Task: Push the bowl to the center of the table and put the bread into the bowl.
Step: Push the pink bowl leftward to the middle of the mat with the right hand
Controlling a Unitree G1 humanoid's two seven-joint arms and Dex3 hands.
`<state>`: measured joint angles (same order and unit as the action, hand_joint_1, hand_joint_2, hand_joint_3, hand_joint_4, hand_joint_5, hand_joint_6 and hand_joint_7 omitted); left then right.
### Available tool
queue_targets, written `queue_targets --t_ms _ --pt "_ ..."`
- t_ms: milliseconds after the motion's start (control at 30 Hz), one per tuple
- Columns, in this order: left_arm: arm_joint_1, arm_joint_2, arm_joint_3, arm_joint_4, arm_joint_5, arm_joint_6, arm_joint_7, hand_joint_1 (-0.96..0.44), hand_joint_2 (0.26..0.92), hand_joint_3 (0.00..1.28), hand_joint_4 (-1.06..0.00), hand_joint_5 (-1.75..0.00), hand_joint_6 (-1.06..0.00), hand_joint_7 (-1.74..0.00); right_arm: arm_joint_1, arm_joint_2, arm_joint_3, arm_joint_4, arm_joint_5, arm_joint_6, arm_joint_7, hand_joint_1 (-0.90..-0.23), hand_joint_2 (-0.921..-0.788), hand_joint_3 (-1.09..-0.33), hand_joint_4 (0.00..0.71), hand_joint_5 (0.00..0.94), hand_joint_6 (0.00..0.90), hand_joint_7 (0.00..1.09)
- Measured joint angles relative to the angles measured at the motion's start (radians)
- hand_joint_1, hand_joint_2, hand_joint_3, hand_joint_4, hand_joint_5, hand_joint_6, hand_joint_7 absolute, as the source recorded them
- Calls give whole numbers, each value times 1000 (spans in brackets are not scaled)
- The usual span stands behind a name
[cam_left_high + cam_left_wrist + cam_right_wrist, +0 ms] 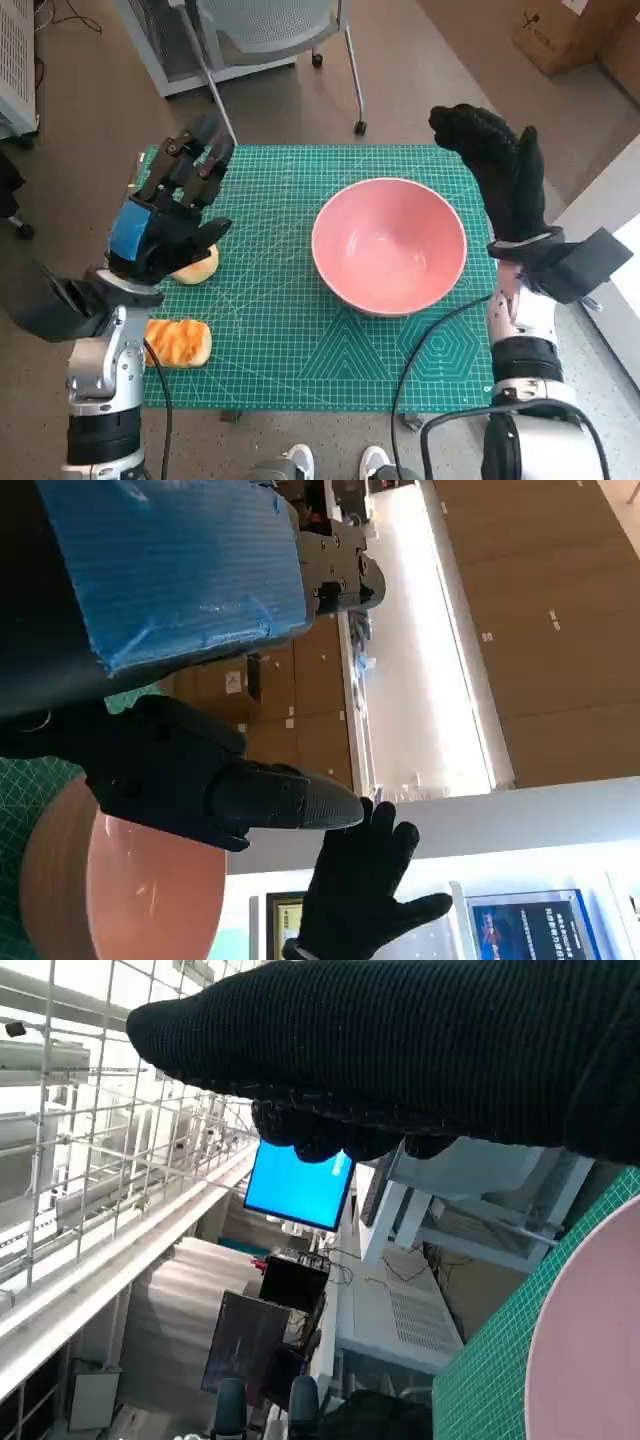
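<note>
Pink bowl sits right of the bench centre, empty. Right hand is raised high at its outer side, fingers together. Left hand, fingers apart and empty, hovers over one bread; another lies nearer.

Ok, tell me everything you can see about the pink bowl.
The bowl is round, pink and glossy, possibly plastic or glazed ceramic, with a light reflection inside. It stands upright and empty on the green cutting mat, right of the mat's middle. Neither hand touches it: the right hand is raised beside its far right rim, and the left hand hovers off to its left over a bread roll.
</note>
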<state>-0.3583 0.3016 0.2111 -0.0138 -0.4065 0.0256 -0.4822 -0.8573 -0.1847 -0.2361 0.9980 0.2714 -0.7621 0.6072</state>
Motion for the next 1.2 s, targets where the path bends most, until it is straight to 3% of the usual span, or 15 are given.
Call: queue_targets --t_ms 500,1000,1200 --pt "1 0 0 -7 -3 12 1 -523 899 223 1 1 1 -356 0 -11 -3 14 -1 -1 -1 -670 -921 -712 164 0 275 0" --pt "12 0 2 -7 -1 7 1 -523 890 231 -2 -1 1 -368 -6 -87 -44 144 -5 -1 -14 -656 -921 -732 142 0 268 1" --pt "13 0 3 -7 0 2 1 -523 890 233 -4 -2 1 -371 -7 -103 -39 190 -46 0 -87 -643 -921 -741 122 0 268 1"
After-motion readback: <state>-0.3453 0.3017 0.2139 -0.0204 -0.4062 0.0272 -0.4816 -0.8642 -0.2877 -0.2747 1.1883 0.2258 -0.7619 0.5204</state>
